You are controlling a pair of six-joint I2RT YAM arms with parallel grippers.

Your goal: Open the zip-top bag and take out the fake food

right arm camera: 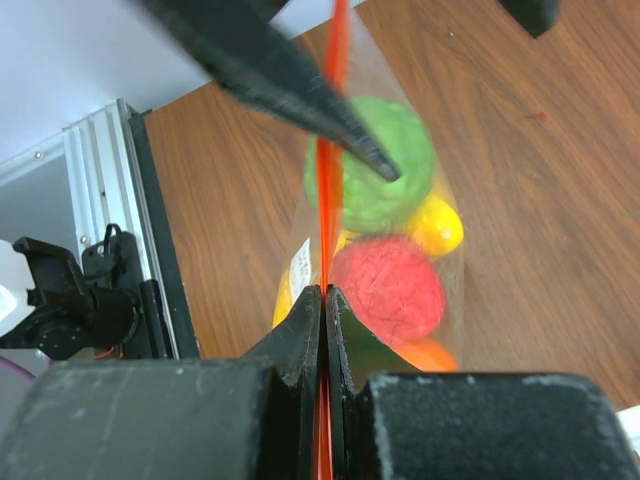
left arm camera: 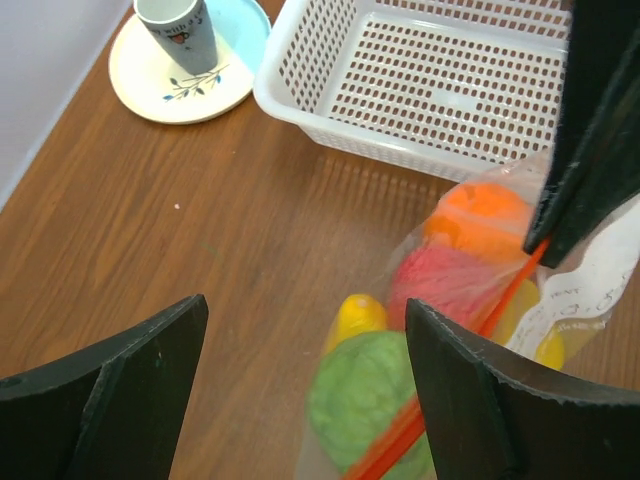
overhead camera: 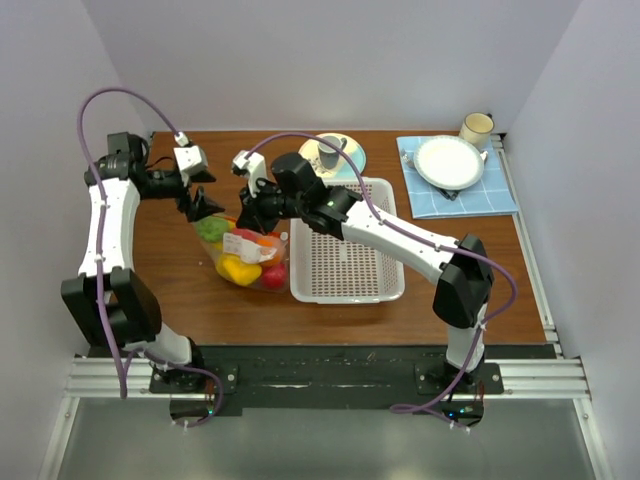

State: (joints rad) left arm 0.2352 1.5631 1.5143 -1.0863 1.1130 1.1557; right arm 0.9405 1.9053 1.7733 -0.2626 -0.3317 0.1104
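Brown wooden table (overhead camera: 180, 290), centre-left: the clear crinkly zip-top bag (overhead camera: 245, 262) is pinched at its orange-red zip strip (left arm camera: 490, 310) by the closed right gripper (right arm camera: 325, 295). The strip is slanted just right of the wide-spread, empty left gripper (left arm camera: 305, 315).

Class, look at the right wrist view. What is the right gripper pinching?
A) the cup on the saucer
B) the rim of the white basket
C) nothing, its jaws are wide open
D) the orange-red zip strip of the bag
D: the right gripper has its jaws pressed together on the orange-red zip strip of the zip-top bag.
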